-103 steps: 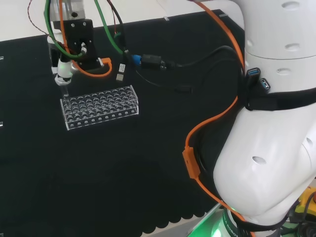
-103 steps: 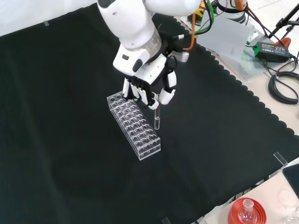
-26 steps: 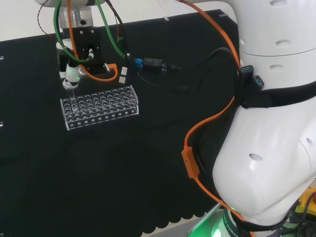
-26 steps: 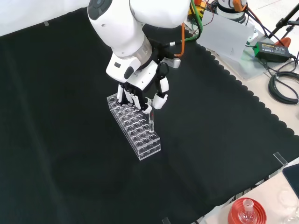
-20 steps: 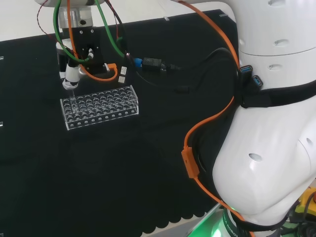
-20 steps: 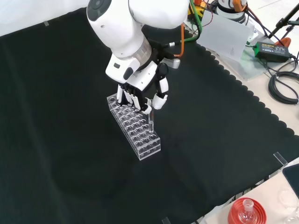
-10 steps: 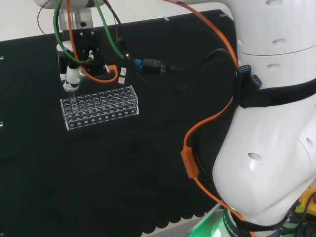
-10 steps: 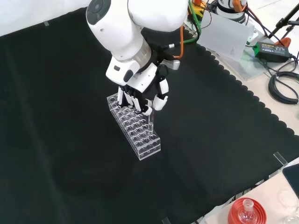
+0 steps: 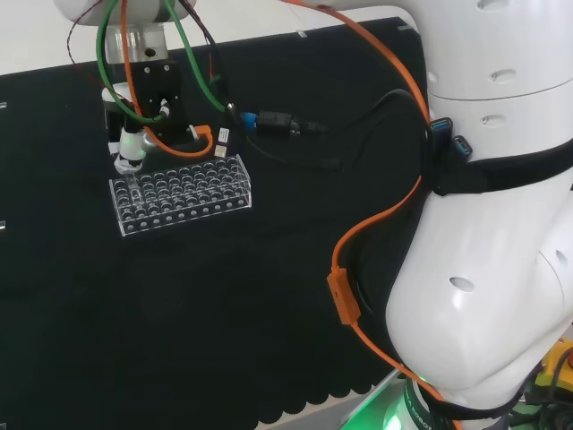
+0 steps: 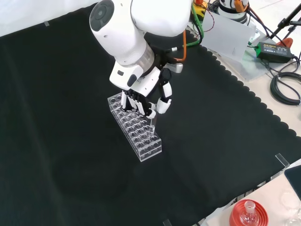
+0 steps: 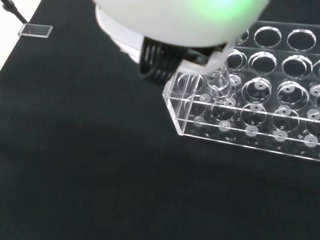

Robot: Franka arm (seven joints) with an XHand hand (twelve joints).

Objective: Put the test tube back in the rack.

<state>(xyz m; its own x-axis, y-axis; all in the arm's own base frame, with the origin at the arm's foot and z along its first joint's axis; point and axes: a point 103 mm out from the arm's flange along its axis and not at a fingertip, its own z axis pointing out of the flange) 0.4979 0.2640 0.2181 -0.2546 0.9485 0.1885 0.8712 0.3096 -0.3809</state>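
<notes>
Black cloth (image 10: pixel 70 70) lies bare on every side of the clear test tube rack (image 10: pixel 136 129) in the front view — open room all round it. The hand (image 10: pixel 153 101) hangs over the rack's far end, its fingers curled on a test tube (image 11: pixel 220 85) with its lower end at a hole one in from the end. In the head view, cables (image 9: pixel 295 134) hang in the air from the arm — the cloth by the rack is bare.
</notes>
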